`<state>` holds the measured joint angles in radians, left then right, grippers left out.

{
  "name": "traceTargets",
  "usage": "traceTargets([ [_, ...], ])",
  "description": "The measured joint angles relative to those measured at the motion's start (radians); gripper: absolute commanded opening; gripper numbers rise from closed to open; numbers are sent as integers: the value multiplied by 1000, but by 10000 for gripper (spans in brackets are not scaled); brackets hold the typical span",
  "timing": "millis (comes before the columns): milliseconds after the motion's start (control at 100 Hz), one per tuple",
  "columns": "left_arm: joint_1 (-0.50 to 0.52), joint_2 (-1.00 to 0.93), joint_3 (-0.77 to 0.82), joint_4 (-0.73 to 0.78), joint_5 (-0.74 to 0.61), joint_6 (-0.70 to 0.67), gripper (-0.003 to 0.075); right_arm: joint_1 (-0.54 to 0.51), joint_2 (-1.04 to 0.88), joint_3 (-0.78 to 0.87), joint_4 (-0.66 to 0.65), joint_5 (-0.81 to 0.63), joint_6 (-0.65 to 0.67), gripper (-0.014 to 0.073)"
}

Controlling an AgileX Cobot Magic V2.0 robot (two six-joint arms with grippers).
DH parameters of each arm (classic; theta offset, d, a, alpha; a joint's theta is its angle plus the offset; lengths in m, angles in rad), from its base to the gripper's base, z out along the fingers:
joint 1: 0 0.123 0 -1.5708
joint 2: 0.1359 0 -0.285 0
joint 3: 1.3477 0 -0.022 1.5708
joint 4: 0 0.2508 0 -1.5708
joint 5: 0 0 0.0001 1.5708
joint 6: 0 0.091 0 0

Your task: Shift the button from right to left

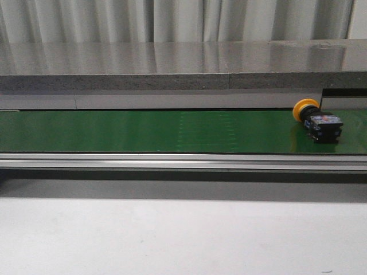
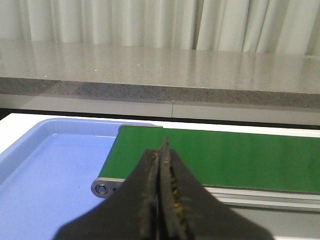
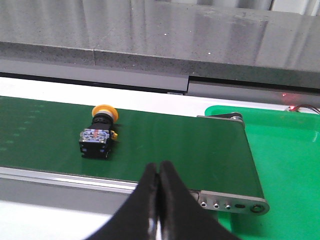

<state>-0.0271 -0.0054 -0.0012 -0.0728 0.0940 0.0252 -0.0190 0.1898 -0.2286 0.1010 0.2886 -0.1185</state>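
Observation:
The button (image 1: 317, 120) lies on its side on the green conveyor belt (image 1: 172, 130) at the far right, yellow-orange cap toward the back, dark boxy body toward the front. It also shows in the right wrist view (image 3: 99, 134). My right gripper (image 3: 159, 167) is shut and empty, hovering in front of the belt's near rail, apart from the button. My left gripper (image 2: 161, 147) is shut and empty, near the belt's left end. Neither gripper shows in the front view.
A blue tray (image 2: 45, 165) sits past the belt's left end. A green tray (image 3: 290, 155) sits past the belt's right end. A grey stone ledge (image 1: 183, 63) runs behind the belt. A metal rail (image 1: 183, 161) borders its near side, with white table (image 1: 183, 240) in front.

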Motion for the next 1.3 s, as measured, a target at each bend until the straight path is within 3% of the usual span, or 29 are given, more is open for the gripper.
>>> traceTargets([
  [1000, 0, 0, -2, -22, -38, 0, -20, 0, 0, 1, 0, 6, 0, -66],
  [1300, 0, 102, -183, -24, 120, 0, -20, 0, 0, 2, 0, 6, 0, -66],
])
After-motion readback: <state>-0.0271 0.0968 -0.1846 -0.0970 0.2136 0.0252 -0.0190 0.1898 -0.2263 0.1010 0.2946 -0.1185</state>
